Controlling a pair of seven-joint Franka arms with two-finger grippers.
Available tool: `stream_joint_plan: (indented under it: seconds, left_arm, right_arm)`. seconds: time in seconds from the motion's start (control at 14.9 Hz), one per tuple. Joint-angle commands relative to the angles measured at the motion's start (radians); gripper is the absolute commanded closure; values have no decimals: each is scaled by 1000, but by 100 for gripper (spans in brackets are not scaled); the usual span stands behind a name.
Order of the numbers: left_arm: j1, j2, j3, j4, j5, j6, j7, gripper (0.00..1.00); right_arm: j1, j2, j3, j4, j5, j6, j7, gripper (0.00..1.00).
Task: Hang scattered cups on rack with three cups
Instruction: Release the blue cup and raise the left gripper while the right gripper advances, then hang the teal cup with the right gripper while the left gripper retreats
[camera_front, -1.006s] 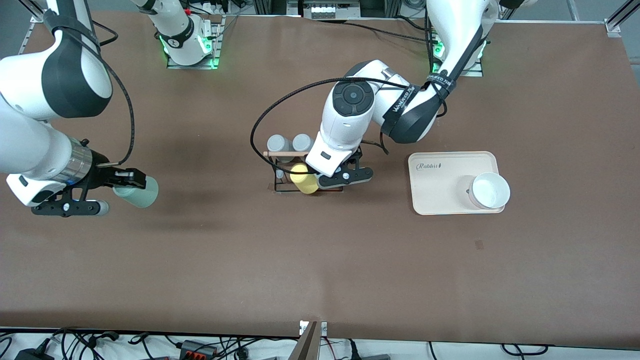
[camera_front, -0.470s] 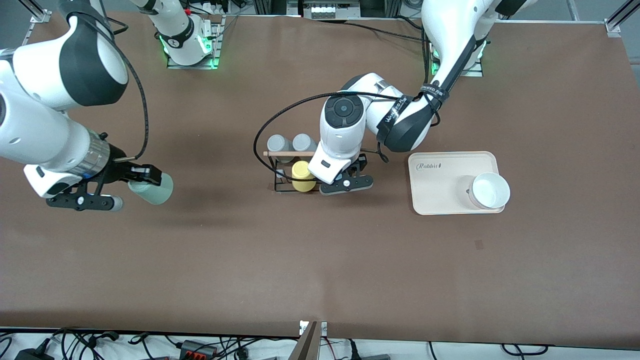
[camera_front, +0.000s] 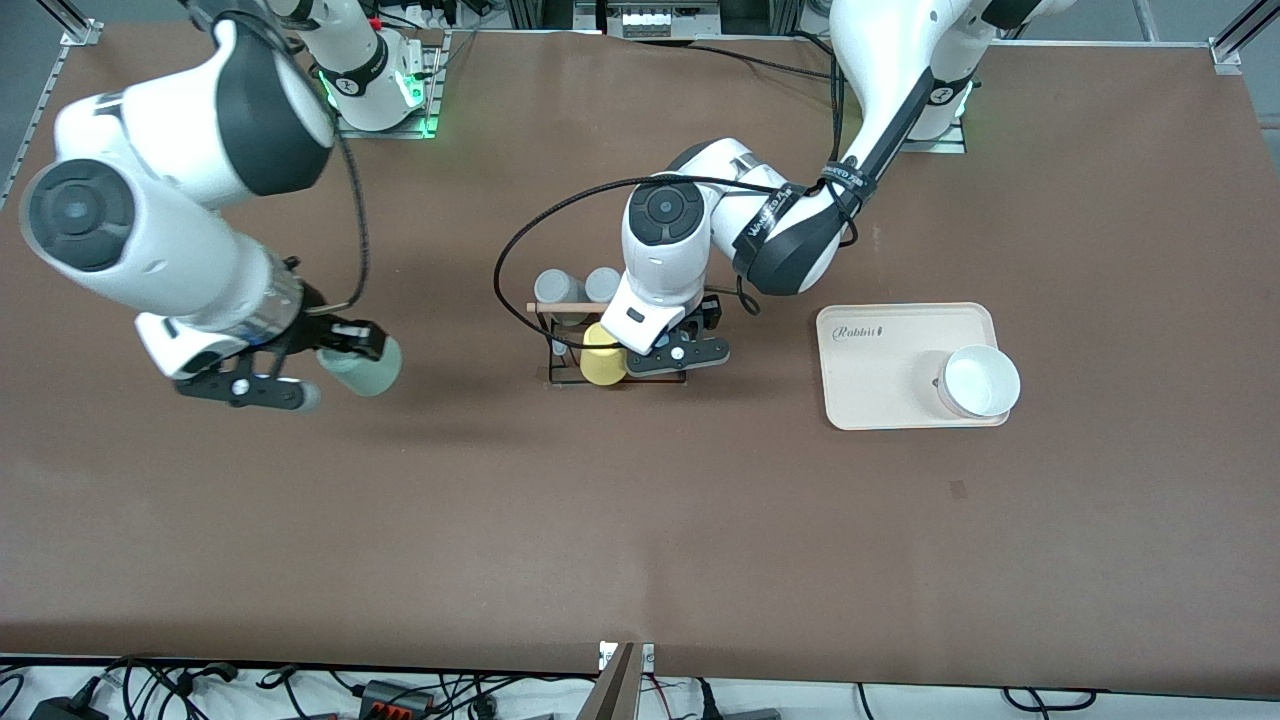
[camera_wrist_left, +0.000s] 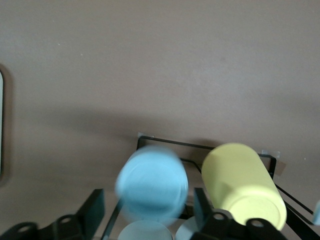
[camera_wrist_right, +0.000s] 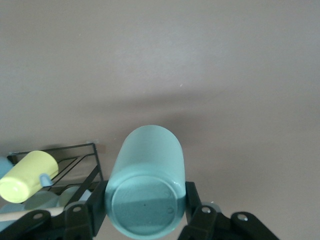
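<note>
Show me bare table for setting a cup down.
Bare: the table strip nearer the camera than rack and tray; also between the rack and the right gripper, which holds the mint cup. Crowded: the rack, with the yellow cup and grey cups on it and the left gripper over it.

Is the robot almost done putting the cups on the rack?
Getting there. Two grey cups and a yellow cup already sit on the rack. The left end effector holds a blue cup right over the rack. The right end effector carries the mint cup above the table, not yet at the rack.
</note>
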Motion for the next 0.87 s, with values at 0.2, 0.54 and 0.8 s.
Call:
stream_joint_plan:
  seconds: [0.2, 0.54, 0.8]
  left_arm:
    - [189, -155, 5, -9, 25, -133, 27, 0]
    - [388, -256, 1, -9, 13, -246, 265, 0]
    - [468, -325, 1, -14, 2, -373, 449, 0]
  right_arm:
    - [69, 37, -5, 9, 16, 3, 93, 57]
    - [159, 88, -5, 11, 16, 84, 217, 57]
    - [241, 133, -5, 12, 13, 171, 333, 57]
